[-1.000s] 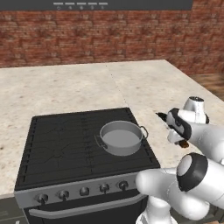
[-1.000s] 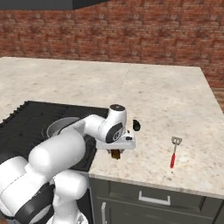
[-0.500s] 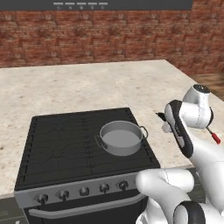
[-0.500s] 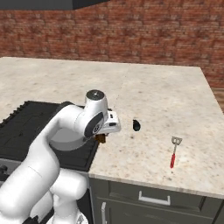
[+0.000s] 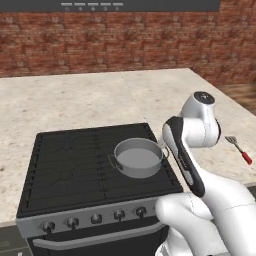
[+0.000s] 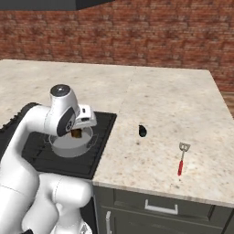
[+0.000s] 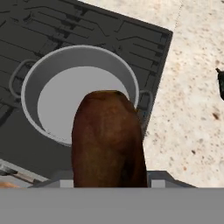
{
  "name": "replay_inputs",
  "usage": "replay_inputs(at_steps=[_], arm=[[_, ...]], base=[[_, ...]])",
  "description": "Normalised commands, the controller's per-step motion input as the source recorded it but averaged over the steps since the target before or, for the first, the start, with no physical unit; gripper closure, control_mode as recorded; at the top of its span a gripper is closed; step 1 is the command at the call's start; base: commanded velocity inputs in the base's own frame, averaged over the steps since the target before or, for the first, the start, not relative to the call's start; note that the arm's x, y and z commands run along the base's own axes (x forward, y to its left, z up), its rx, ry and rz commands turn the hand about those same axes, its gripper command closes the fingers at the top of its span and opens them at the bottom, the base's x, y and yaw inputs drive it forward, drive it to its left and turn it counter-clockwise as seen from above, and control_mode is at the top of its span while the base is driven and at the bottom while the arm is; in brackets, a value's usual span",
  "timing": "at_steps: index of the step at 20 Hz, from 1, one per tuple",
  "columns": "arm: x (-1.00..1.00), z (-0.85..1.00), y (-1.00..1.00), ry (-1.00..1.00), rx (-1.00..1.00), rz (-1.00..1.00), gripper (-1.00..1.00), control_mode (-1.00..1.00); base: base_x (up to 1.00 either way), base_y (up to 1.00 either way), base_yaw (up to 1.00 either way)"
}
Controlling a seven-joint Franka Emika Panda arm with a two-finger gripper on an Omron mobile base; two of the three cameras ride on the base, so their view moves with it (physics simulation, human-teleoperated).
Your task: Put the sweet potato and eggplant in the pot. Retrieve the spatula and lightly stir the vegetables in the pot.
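brick wall runs behind a pale speckled counter with a black stove set into it, and a dark hood edge crosses the top of both base views. much of the tool is hidden behind the white wrist in the right base view, and in the left base view the arm covers it entirely. its fingertips cannot be made out in the hand view, where the sweet potato blocks them; it is pinching that brown vegetable, which points forward out of the grip, over the near rim of the pot. in the right base view a small brown end shows under the wrist, just above the pot. the pot sits on the stove's right side and its pale inside holds nothing. the eggplant lies on the counter right of the stove, cut off at the hand view's right edge. the spatula lies farther right on the counter, red handle toward the front edge, well apart from the eggplant.
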Motion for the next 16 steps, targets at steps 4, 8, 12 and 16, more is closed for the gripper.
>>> replay_inputs(at_steps=[4, 8, 12, 16], arm=[[0.23, 0.0, 0.98, 0.0, 0.0, 0.04, 1.0, -1.0], [0.53, -0.1, 0.69, 0.02, 0.0, 0.0, 1.0, -1.0], [0.36, -0.26, 0.24, 0.09, 0.0, 0.0, 1.0, -1.0], [0.07, -0.32, -0.06, 0.17, 0.0, 0.0, 1.0, -1.0]], base=[[0.0, 0.0, 0.0], [0.0, 0.0, 0.0], [0.0, 0.0, 0.0], [0.0, 0.0, 0.0]])
